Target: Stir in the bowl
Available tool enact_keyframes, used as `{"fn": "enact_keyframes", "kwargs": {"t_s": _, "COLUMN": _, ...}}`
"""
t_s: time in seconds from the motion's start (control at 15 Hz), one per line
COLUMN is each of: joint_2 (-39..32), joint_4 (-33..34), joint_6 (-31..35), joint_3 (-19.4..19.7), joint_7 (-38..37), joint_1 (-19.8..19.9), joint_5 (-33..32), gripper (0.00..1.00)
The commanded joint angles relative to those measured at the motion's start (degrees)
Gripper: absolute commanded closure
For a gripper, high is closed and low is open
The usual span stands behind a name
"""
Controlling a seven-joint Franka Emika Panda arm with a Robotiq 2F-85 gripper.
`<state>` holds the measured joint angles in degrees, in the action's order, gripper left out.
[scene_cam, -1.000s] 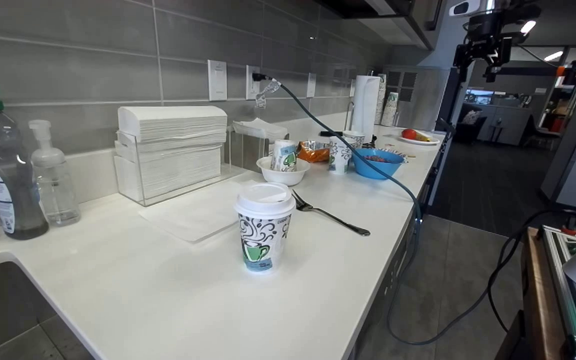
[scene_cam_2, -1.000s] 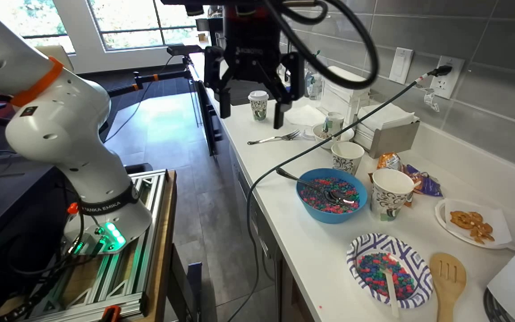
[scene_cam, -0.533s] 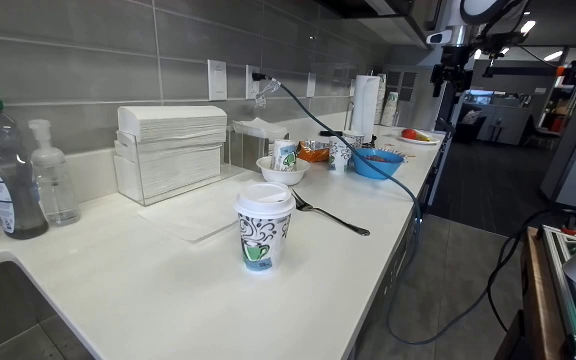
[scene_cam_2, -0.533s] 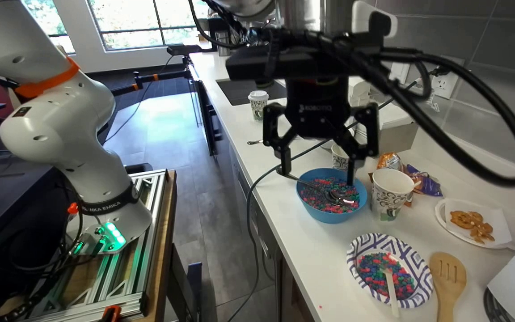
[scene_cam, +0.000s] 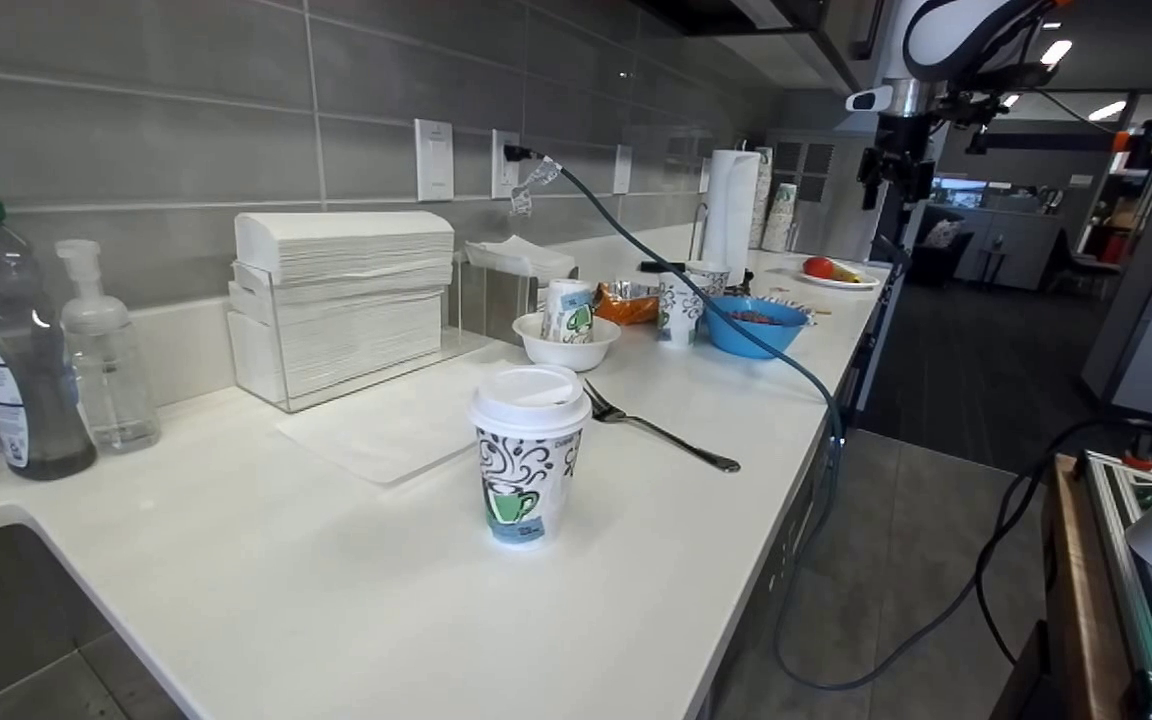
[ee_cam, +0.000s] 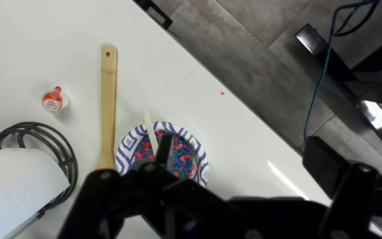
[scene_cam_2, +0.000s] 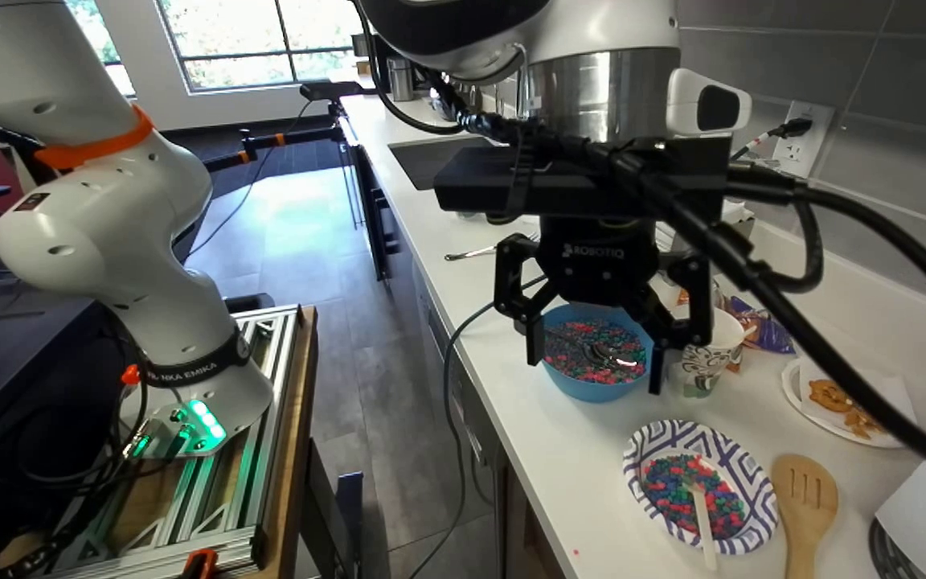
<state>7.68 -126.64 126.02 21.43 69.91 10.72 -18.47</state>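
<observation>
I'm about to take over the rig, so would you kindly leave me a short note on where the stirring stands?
Gripper: open, holding nothing, raised above the counter.
Bowl: on the counter, holding small coloured pieces.
Spoon: in the bowl, its head among the pieces; its handle end is not visible.
Done: no grasp on the spoon yet, and nothing shows any stirring.
Left: probably line up with the spoon's handle, lower, grip it and stir.
</observation>
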Motion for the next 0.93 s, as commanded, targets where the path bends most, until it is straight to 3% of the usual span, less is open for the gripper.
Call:
{"fn": "enact_keyframes", "kwargs": {"t_s": 0.0, "joint_2": 0.01, "joint_4": 0.06, "joint_6": -0.04, "joint_3": -1.50, "joint_7": 0.20, "joint_1": 1.54, "joint_5": 0.29, "gripper": 0.00}}
{"fn": "enact_keyframes", "kwargs": {"t_s": 0.47, "joint_2": -7.66, "joint_4": 4.95, "joint_6": 2.85, "joint_3": -1.94, "joint_7": 1.78, "joint_1": 1.72, "joint_5": 3.37, "gripper": 0.00}}
{"fn": "enact_keyframes", "kwargs": {"t_s": 0.87, "joint_2": -17.57, "joint_4": 10.01, "joint_6": 8.45, "joint_3": -3.60, "joint_7": 7.76, "joint_1": 4.58, "joint_5": 12.49, "gripper": 0.00}}
